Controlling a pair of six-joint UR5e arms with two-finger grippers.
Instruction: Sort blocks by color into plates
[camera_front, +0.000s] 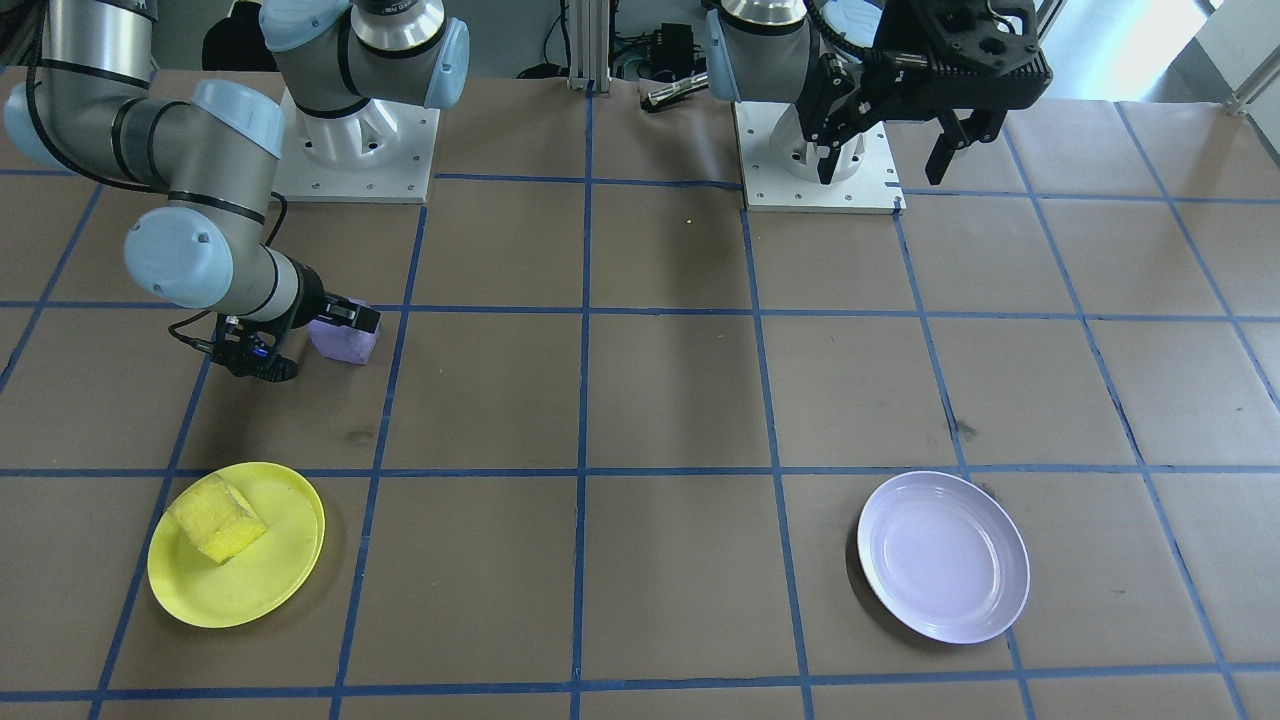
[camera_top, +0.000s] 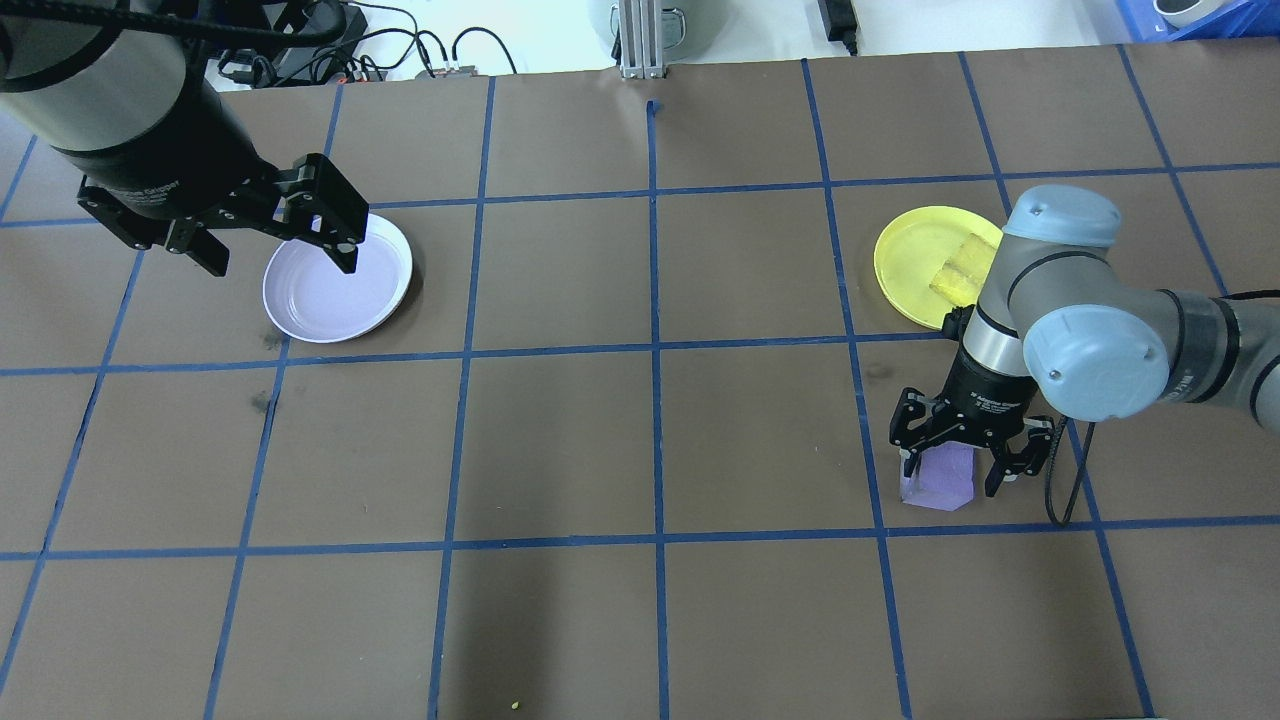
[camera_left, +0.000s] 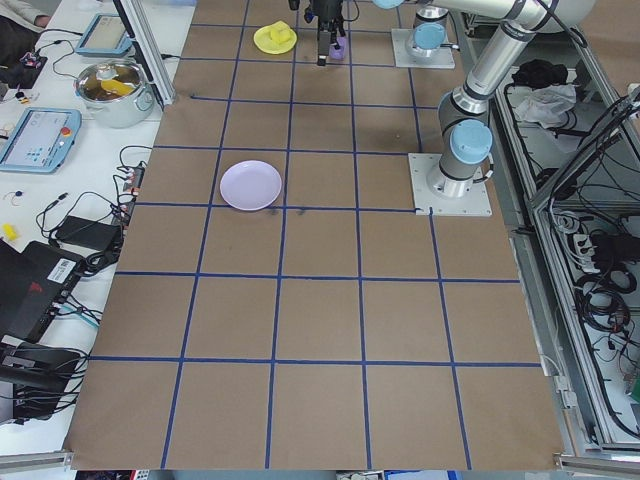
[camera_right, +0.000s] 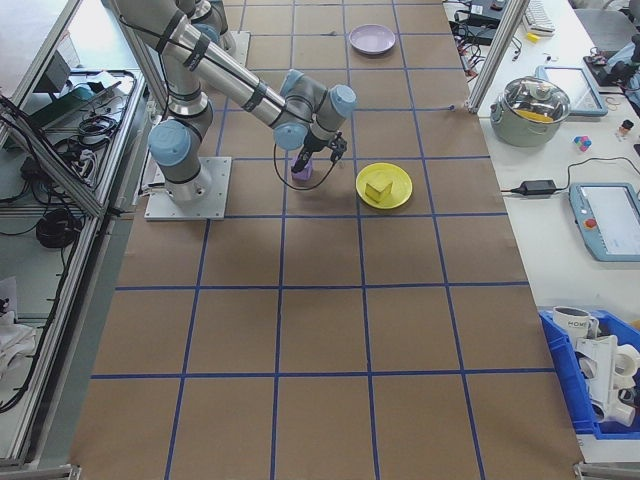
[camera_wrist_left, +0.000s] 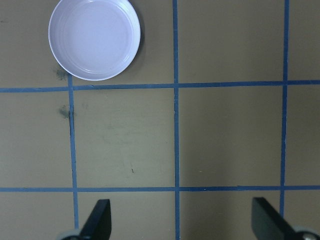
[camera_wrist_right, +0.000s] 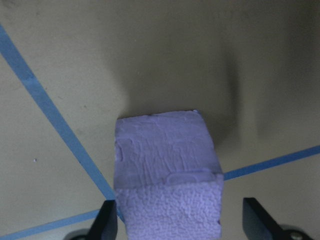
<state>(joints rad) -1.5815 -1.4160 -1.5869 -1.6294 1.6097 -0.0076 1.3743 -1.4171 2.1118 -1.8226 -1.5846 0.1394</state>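
The table (camera_top: 640, 450) is covered in brown paper with a grid of blue tape lines. On it lie two plates, well apart: the lavender plate (camera_top: 337, 280) with nothing in it, and the yellow plate (camera_top: 915, 262) holding the yellow block (camera_front: 217, 519), which leans against its rim. The left gripper (camera_top: 270, 235) hangs high above the lavender plate's side of the table, its jaws spread wide with nothing between them. The right gripper (camera_top: 965, 470) is down at the table near the yellow plate, jaws open and straddling the purple block (camera_wrist_right: 167, 172); the block stands on the paper between the fingertips (camera_wrist_right: 105, 222), close to one of them, with a clear gap to the other.
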